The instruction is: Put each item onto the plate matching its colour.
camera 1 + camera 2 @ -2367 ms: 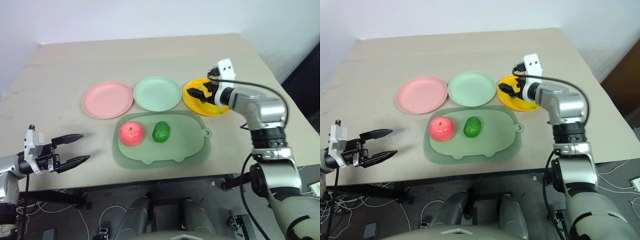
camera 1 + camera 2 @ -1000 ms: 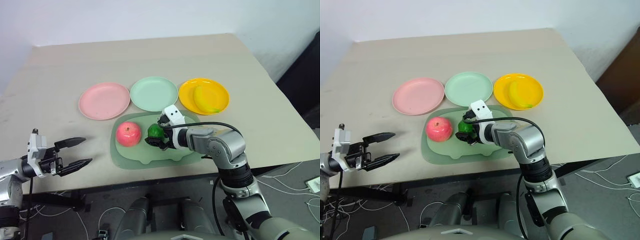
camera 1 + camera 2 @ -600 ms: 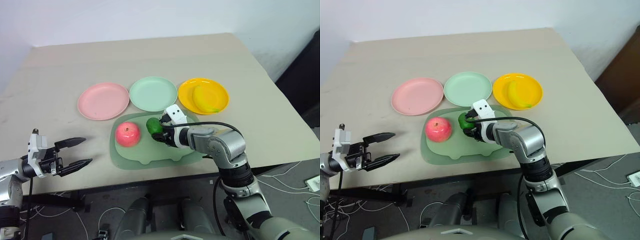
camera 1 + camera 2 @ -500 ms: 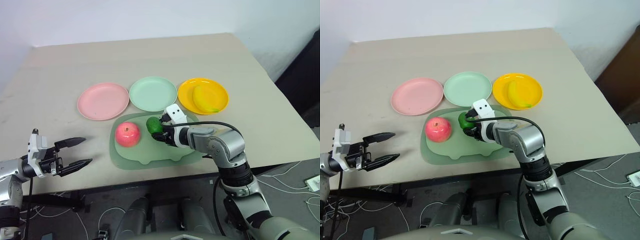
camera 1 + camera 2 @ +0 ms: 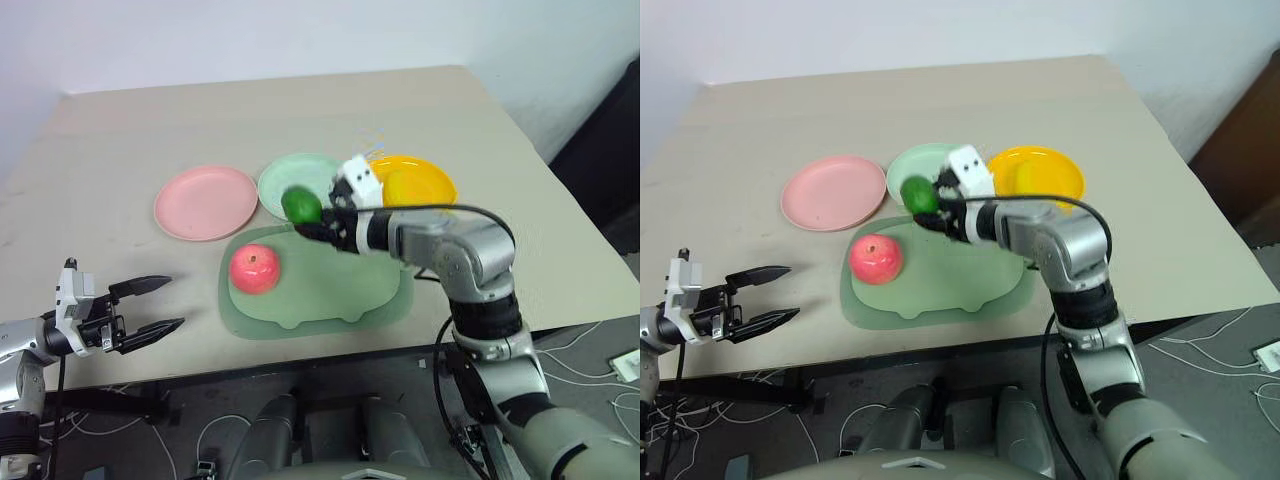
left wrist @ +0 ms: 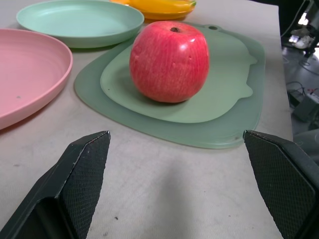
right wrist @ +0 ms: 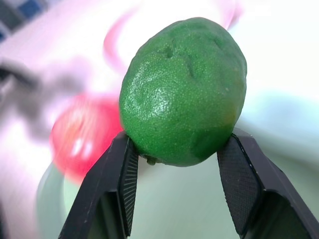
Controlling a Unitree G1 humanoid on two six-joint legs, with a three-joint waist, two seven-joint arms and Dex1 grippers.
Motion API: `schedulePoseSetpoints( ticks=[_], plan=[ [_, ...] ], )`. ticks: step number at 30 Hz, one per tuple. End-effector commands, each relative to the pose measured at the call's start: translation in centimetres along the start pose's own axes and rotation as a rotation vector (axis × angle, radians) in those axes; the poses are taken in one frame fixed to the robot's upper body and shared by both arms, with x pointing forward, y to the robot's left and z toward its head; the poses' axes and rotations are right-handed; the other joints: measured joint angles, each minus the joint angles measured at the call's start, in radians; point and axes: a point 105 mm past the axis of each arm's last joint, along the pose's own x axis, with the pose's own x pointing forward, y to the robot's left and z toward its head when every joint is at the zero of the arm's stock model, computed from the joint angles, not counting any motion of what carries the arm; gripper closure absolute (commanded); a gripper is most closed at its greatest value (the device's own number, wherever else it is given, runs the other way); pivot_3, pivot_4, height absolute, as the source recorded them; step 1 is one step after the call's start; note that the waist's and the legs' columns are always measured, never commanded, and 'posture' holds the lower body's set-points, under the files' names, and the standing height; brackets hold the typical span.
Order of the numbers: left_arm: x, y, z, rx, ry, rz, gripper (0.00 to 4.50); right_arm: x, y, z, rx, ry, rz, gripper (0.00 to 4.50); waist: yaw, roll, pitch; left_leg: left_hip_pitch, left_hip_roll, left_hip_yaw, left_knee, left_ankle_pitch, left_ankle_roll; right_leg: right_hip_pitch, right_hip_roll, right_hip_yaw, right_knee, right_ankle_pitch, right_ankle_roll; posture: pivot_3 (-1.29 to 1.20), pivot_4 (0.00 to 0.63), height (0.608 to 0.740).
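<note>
You see a dark green fruit [image 7: 183, 92] with pebbled skin, a red apple [image 6: 169, 60] with faint streaks, pink [image 5: 205, 202], mint [image 5: 278, 183] and orange-yellow plates [image 5: 435, 182], and a sage mat [image 5: 340, 290] on a beige worktop [image 5: 150, 120].

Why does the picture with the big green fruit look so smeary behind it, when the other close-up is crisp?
In the right wrist view the lime between the black fingers is sharp, while the apple behind it is streaked with blur. In the left wrist view the apple and the mat are crisp, with a soft shadow beneath the apple.
</note>
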Motion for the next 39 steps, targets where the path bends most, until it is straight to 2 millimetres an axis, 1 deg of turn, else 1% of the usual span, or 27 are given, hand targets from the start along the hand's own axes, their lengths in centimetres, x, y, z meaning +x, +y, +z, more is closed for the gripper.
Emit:
schedulePoseSetpoints(
  ticks=[1, 5, 7, 8, 9, 11, 13, 15, 17, 20, 22, 24, 26, 29, 31, 33, 35, 39],
  plan=[
    [0.0, 0.3, 0.5, 0.024, -0.009, 0.001, 0.0, 1.7, -2.3, 0.6, 0.031, -0.04, -0.076, 2.49, 0.0, 0.0, 0.0, 0.0, 0.0, 0.0, 0.0, 0.0, 0.0, 0.0, 0.0, 0.0, 0.0, 0.0, 0.0, 0.0, 0.15, 0.737],
    [0.3, 0.3, 0.7, 0.031, -0.018, -0.001, 0.0, 4.0, -3.8, 0.0, 0.042, -0.03, -0.111, 2.49, 0.0, 0.0, 0.0, 0.0, 0.0, 0.0, 0.0, 0.0, 0.0, 0.0, 0.0, 0.0, 0.0, 0.002, 0.003, 0.0, 0.15, 0.737],
    [0.3, 0.3, 0.8, 0.032, -0.021, 0.0, 0.0, 4.5, -4.3, -0.1, 0.037, -0.029, -0.125, 1.8, 0.0, 0.001, 0.0, 0.0, -0.001, 0.0, 0.0, 0.0, 0.0, 0.0, 0.001, 0.0, 0.0, 0.002, 0.004, 0.0, 0.15, 0.737],
    [0.3, 0.2, 0.8, 0.032, -0.022, 0.0, 0.0, 4.6, -4.5, 0.0, 0.032, -0.031, -0.128, 1.59, 0.0, 0.001, 0.0, 0.0, -0.001, 0.0, 0.0, 0.0, 0.0, 0.0, 0.001, 0.0, 0.0, 0.002, 0.004, 0.0, 0.15, 0.737],
    [0.3, 0.2, 0.8, 0.032, -0.023, 0.001, 0.0, 4.7, -4.6, 0.1, 0.029, -0.036, -0.128, 1.28, 0.0, 0.001, 0.0, 0.0, -0.001, 0.0, 0.0, 0.0, 0.0, 0.0, 0.001, 0.0, 0.0, 0.003, 0.004, 0.0, 0.15, 0.737],
    [0.2, 0.1, 0.8, 0.031, -0.023, 0.003, 0.0, 4.6, -4.8, 0.4, 0.029, -0.048, -0.127, 0.59, 0.0, 0.001, 0.0, 0.0, 0.0, 0.0, -0.001, 0.0, 0.0, 0.0, 0.001, 0.0, 0.0, 0.003, 0.005, 0.0, 0.15, 0.737],
    [0.2, 0.0, 0.7, 0.03, -0.023, 0.006, 0.0, 4.2, -4.8, 0.8, 0.028, -0.072, -0.112, 0.02, 0.0, 0.001, 0.0, 0.0, 0.0, 0.0, -0.001, 0.0, 0.0, 0.0, 0.001, 0.0, 0.001, 0.003, 0.005, 0.0, 0.15, 0.737],
    [0.2, -0.1, 0.7, 0.03, -0.024, 0.005, 0.0, 3.6, -4.7, 1.4, 0.025, -0.099, -0.085, 0.02, 0.0, 0.001, 0.0, 0.0, 0.0, 0.0, -0.001, 0.0, -0.001, -0.001, 0.001, 0.0, 0.001, 0.003, 0.005, 0.0, 0.15, 0.737],
    [0.6, -0.2, 1.0, 0.036, -0.033, -0.004, 0.0, 2.2, -4.1, 2.3, 0.015, -0.158, -0.006, 0.02, 0.003, 0.001, 0.0, 0.0, 0.0, 0.0, -0.001, 0.0, -0.001, -0.001, 0.001, 0.0, 0.001, 0.003, 0.005, 0.0, 0.15, 0.737],
    [1.1, -0.3, 1.6, 0.048, -0.046, -0.017, 0.0, -1.1, -3.3, 2.8, -0.036, -0.229, 0.104, 0.02, 0.007, 0.001, 0.0, 0.0, 0.0, 0.0, 0.0, 0.0, -0.001, 0.0, 0.001, 0.0, 0.001, 0.003, 0.005, 0.0, 0.15, 0.737],
    [1.3, -0.5, 1.9, 0.059, -0.046, -0.035, 0.0, -4.5, -3.5, 2.3, -0.064, -0.263, 0.163, 0.02, 0.011, 0.0, 0.0, 0.0, -0.001, 0.0, 0.0, 0.0, 0.0, 0.0, 0.001, 0.0, -0.001, 0.003, 0.005, 0.0, 0.15, 0.737],
    [1.5, -0.5, 2.5, 0.072, -0.051, -0.052, 0.0, -8.3, -3.2, 1.2, -0.099, -0.266, 0.251, 0.02, 0.019, 0.0, 0.0, -0.001, -0.001, 0.0, 0.0, 0.0, 0.0, 0.001, 0.0, 0.0, -0.002, 0.003, 0.005, 0.0, 0.15, 0.737],
    [1.8, -0.5, 2.9, 0.086, -0.055, -0.069, 0.0, -10.8, -2.9, 0.2, -0.152, -0.254, 0.29, 0.02, 0.026, 0.001, 0.001, -0.002, -0.001, 0.0, 0.0, 0.0, 0.0, 0.0, -0.001, 0.0, -0.003, 0.002, 0.004, 0.0, 0.15, 0.737],
    [2.5, -0.2, 3.7, 0.113, -0.063, -0.091, 0.0, -13.2, -2.8, -1.3, -0.188, -0.229, 0.303, 0.02, 0.023, 0.001, 0.001, -0.001, 0.0, 0.0, 0.0, 0.0, 0.0, 0.0, -0.001, 0.0, -0.003, 0.001, 0.001, 0.0, 0.15, 0.737],
    [3.6, 0.1, 4.7, 0.144, -0.075, -0.121, 0.0, -15.0, -2.6, -3.2, -0.247, -0.196, 0.324, 0.02, 0.026, 0.001, 0.001, -0.001, 0.002, 0.0, 0.0, 0.0, 0.0, 0.001, 0.0, 0.0, -0.003, 0.001, 0.001, 0.0, 0.15, 0.737],
    [4.4, 0.3, 5.5, 0.157, -0.088, -0.15, 0.0, -16.5, -2.2, -4.6, -0.303, -0.187, 0.342, 0.02, 0.031, 0.0, 0.001, -0.002, 0.002, 0.0, 0.0, 0.0, 0.0, 0.002, -0.001, -0.001, -0.003, 0.001, 0.001, 0.0, 0.15, 0.737],
    [4.7, 0.5, 5.8, 0.162, -0.088, -0.17, 0.0, -17.2, -2.1, -5.2, -0.326, -0.185, 0.344, 0.02, 0.029, 0.001, 0.001, -0.002, 0.002, 0.001, 0.001, 0.0, 0.0, 0.003, -0.001, -0.001, -0.004, 0.001, 0.001, 0.0, 0.15, 0.737],
    [6.0, 1.2, 6.4, 0.182, -0.08, -0.242, 0.0, -18.3, -2.8, -6.3, -0.35, -0.166, 0.309, 0.02, 0.029, 0.0, 0.001, -0.002, 0.002, 0.004, 0.002, 0.0, 0.001, 0.002, -0.003, -0.001, -0.004, 0.001, 0.002, 0.0, 0.15, 0.737]
  ],
)
